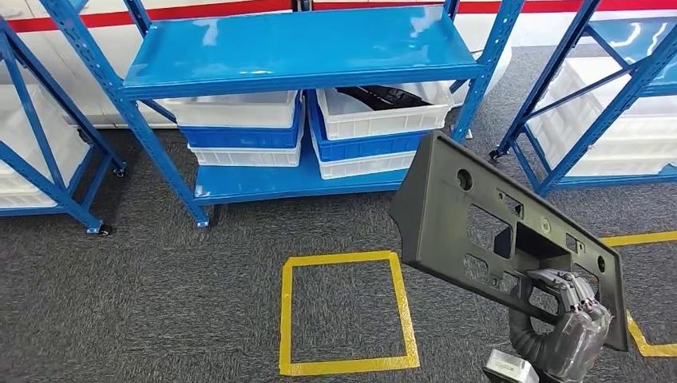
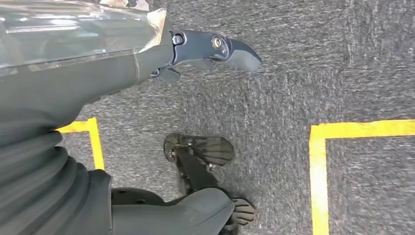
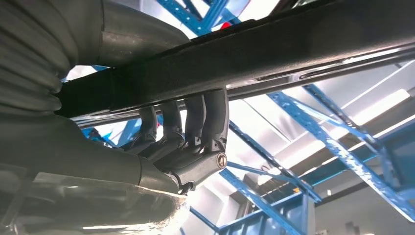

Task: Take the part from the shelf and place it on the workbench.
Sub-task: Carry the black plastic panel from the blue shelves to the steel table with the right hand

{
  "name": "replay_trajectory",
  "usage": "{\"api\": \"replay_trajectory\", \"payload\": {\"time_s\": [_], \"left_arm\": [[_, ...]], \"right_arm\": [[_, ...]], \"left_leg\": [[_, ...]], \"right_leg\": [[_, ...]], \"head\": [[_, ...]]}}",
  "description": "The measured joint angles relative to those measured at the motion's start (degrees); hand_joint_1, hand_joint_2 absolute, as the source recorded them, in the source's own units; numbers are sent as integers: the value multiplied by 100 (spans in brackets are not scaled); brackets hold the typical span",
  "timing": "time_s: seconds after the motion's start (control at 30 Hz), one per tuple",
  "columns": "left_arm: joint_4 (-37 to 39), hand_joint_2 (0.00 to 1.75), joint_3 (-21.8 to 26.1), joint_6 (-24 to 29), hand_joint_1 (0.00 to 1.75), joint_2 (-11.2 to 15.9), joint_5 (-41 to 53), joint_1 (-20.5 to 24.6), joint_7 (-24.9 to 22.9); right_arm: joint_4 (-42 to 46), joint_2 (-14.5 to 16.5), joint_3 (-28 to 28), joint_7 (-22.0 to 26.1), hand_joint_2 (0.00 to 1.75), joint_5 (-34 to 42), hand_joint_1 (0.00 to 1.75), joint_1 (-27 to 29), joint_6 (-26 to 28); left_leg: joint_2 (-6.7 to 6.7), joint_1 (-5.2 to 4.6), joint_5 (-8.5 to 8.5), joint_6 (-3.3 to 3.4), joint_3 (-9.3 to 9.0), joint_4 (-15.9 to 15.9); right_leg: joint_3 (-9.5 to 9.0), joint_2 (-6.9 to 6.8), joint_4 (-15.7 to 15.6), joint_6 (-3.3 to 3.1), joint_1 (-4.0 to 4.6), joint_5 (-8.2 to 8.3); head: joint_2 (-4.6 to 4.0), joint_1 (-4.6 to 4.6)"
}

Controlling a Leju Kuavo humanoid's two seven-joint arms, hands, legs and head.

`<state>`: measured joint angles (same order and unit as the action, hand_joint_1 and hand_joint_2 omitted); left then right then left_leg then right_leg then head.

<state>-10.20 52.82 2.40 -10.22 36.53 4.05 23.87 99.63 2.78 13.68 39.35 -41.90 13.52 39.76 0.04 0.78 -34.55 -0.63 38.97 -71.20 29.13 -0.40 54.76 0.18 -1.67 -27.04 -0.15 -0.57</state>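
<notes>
Gripping the part (image 1: pixel 487 231) by its lower edge, the right hand (image 1: pixel 571 319) holds it tilted above the floor (image 1: pixel 160 303); the left hand (image 2: pixel 195 54) hangs with fingers apart.

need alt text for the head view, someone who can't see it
The robot's right hand holds up a dark grey plastic part with cut-out holes above grey carpet. Behind it stands a blue shelf with white bins; a yellow tape square marks the floor.

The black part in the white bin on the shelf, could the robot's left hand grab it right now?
Probably not. The left hand hangs low over the carpet, holding nothing, while the black part lies in a white bin tucked under the blue shelf board, across open floor. The robot would likely need to step closer.
</notes>
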Motion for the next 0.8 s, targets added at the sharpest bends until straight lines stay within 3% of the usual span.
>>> {"api": "replay_trajectory", "payload": {"time_s": [0.03,0.1,0.13,0.17,0.2,0.23,0.27,0.3,0.33,0.37,0.4,0.47,0.5,0.53,0.6,0.63,0.67,0.7,0.73,0.8], "left_arm": [[-1,175,2,1,0,5,-5,0,1],[-1,175,11,1,0,10,-28,9,22],[1,175,22,-1,0,4,-42,12,36],[1,175,34,-5,0,-1,-56,14,48],[2,175,45,-11,0,-4,-66,10,52],[3,175,52,-19,0,-8,-71,6,52],[3,175,55,-26,0,-9,-74,4,52],[3,175,55,-33,0,-12,-75,1,52],[3,175,55,-39,0,-14,-75,1,52],[3,175,55,-44,0,-16,-75,0,52],[3,175,55,-50,0,-15,-76,-1,52],[3,175,57,-61,0,-14,-78,-8,52],[3,175,61,-64,0,-12,-78,-13,52],[3,175,67,-67,0,-11,-79,-18,52],[4,175,80,-72,0,-12,-79,-22,52],[5,175,85,-73,0,-12,-80,-22,52],[5,175,89,-74,0,-11,-81,-22,52],[5,175,93,-74,0,-9,-84,-22,52],[5,175,101,-74,0,-8,-86,-21,52],[5,175,121,-74,0,-6,-90,-15,52]], "right_arm": [[-15,4,0,-10,175,-1,175,-4,0],[-60,19,1,-64,175,-22,175,-44,0],[-76,27,0,-90,175,-42,175,-66,0],[-94,34,-5,-113,175,-64,175,-89,0],[-114,39,-20,-118,175,-82,175,-102,0],[-134,42,-39,-121,175,-97,175,-104,0],[-151,43,-58,-121,175,-106,175,-107,0],[-163,44,-72,-121,175,-113,175,-108,0],[-165,48,-78,-120,175,-120,175,-109,0],[-165,52,-78,-118,175,-124,175,-107,0],[-165,58,-81,-111,175,-128,175,-102,0],[-165,67,-90,-91,175,-131,175,-89,0],[-165,69,-98,-82,175,-130,175,-86,0],[-165,74,-107,-77,175,-129,175,-85,0],[-166,92,-121,-69,175,-130,175,-80,0],[-167,102,-125,-67,175,-131,175,-76,0],[-168,108,-128,-65,175,-131,175,-73,0],[-170,113,-131,-64,175,-131,175,-71,0],[-172,116,-134,-64,175,-131,175,-70,0],[-175,123,-140,-64,175,-131,175,-69,0]], "left_leg": [[1,17,99,-21,-87,-40],[-24,44,308,-38,-705,621],[-25,49,430,36,-965,1074],[-19,35,502,145,-1085,1434],[5,9,629,257,-916,1462],[33,-2,788,329,-748,1480],[46,-18,919,340,-597,1472],[51,-28,1015,313,-492,1461],[49,-39,1075,281,-439,1448],[49,-52,1125,246,-402,1437],[50,-60,1169,211,-376,1429],[51,-50,1233,139,-335,1421],[46,-33,1175,107,-301,1378],[41,-18,1014,78,-245,1252],[27,-2,468,32,-58,677],[20,1,218,13,38,290],[13,2,85,-2,95,-31],[9,2,79,-8,76,-196],[7,3,176,-5,-50,-154],[3,4,426,27,-581,536]], "right_leg": [[82,-1,27,18,-5,51],[343,-2,176,133,0,195],[458,-2,246,222,-8,252],[632,1,534,269,-6,89],[761,4,969,325,-9,-127],[755,10,1256,367,-15,-296],[625,14,1388,388,-9,-442],[317,15,1160,431,-9,-400],[-44,19,659,434,7,-334],[-249,24,311,407,21,-341],[-338,30,119,370,39,-370],[-281,36,56,271,39,-351],[-242,30,60,200,25,-311],[-197,22,56,118,11,-263],[-88,2,58,-4,13,-151],[-29,-3,63,-31,24,-95],[33,-6,75,-36,35,-38],[97,-5,93,-26,41,11],[167,-4,119,-14,45,52],[286,-2,187,25,45,102]], "head": [[0,-1],[0,-4],[0,-3],[0,8],[0,22],[0,35],[0,49],[0,52],[0,56],[0,54],[0,53],[0,52],[0,51],[0,47],[0,37],[0,34],[0,34],[0,34],[0,34],[0,32]]}}
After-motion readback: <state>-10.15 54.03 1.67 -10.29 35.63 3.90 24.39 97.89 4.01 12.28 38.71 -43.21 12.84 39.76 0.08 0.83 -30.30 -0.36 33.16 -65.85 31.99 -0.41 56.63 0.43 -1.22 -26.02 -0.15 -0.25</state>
